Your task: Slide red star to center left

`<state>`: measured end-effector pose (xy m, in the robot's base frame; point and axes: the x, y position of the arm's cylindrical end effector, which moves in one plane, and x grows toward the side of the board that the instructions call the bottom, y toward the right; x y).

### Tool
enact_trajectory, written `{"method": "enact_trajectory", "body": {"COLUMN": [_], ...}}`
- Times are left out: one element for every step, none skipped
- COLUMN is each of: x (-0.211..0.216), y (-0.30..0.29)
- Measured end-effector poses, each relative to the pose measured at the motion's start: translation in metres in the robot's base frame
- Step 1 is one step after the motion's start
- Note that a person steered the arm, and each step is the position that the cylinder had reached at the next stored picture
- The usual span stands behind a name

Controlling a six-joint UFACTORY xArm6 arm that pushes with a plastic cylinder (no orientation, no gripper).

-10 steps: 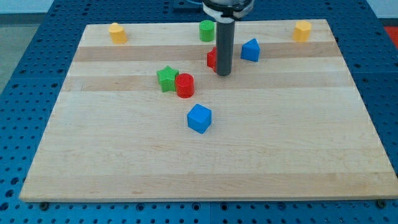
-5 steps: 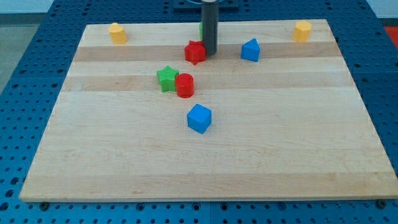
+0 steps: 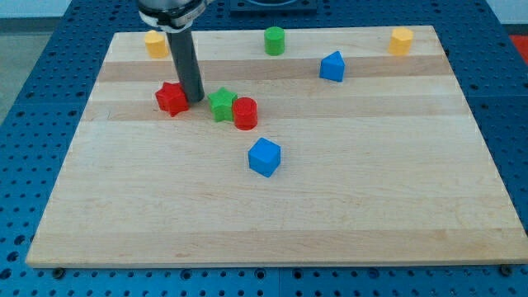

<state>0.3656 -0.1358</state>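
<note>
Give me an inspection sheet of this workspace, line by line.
Surface: pale wooden board, flat on a blue perforated table.
Job's things: red star at the board's left, above mid-height.
Clutter: green star touching red cylinder; blue cube near centre; blue block; green cylinder; yellow blocks at top left and top right.
Grippers: none; my tip sits against the red star's right side.
Cables: nothing seen.
Surroundings: the blue table, a grey area at top left, something red at the top right edge, a dark metal piece behind the board.

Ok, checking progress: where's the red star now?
The red star sits in the board's upper left, my tip against its right side, the green star just beyond.
</note>
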Motion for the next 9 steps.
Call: {"method": "enact_trajectory", "body": {"x": [0.012,0.018,0.027,0.035,0.035,0.035,0.036,0.046,0.054], "y": [-0.015,-0.032,-0.045,-0.048,-0.048,-0.048,-0.053,-0.058,-0.062]}}
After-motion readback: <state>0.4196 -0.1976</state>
